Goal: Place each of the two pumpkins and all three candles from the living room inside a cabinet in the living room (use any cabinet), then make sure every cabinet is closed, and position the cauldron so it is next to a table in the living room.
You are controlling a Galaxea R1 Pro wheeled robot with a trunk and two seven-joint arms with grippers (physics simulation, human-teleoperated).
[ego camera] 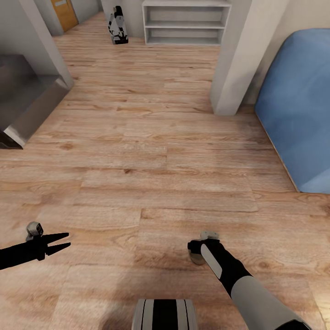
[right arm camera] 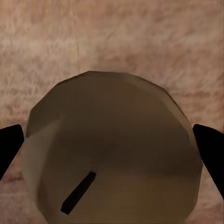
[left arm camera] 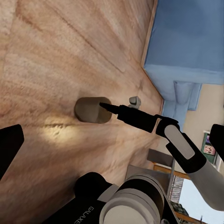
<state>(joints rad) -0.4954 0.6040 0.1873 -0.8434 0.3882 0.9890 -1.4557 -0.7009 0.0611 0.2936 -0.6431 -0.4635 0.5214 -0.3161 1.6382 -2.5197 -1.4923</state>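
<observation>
Robot trunk [ego camera: 165, 315] sits at 6 o'clock in the head view, on bare wooden floor [ego camera: 151, 160] that runs wide open toward 12 o'clock. At 8 o'clock the left end effector [ego camera: 63, 241] hovers with its two black fingers spread apart, grasping nothing. Further up, at 9 to 10 o'clock, a grey metal unit [ego camera: 25, 98] juts in with a sharp lower corner. At 12 o'clock a pale open shelf [ego camera: 185, 22] stands against the far wall, with a small black-and-white object [ego camera: 118, 25] just beside it at 11 o'clock. At 5 o'clock the right end effector [ego camera: 200, 250] points down over a candle [ego camera: 198, 257] standing on the floor; its fingers [right arm camera: 10, 148] flank the candle [right arm camera: 112, 149] on both sides, spread and seemingly not yet pressing it. A white wall corner [ego camera: 231, 59] stands at 1 o'clock. The blue bed [ego camera: 298, 110] fills 2 to 3 o'clock, its edge well apart from the candle.
</observation>
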